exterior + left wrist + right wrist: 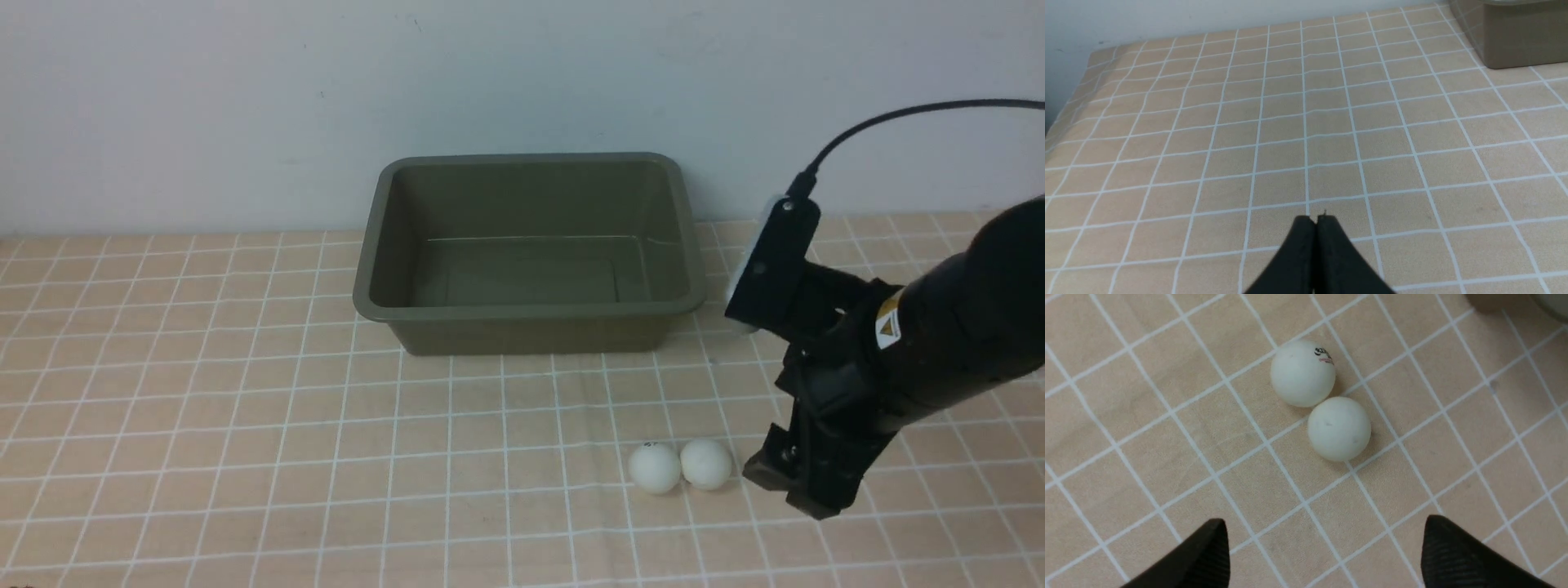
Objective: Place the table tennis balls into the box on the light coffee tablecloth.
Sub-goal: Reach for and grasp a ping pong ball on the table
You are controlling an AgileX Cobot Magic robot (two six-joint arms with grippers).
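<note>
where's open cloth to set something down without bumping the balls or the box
The widest bare stretch of tablecloth lies left of the box and the two balls. A narrower strip runs between the box's front wall and the balls. It is crowded at right, where the open right gripper hovers beside the balls.
</note>
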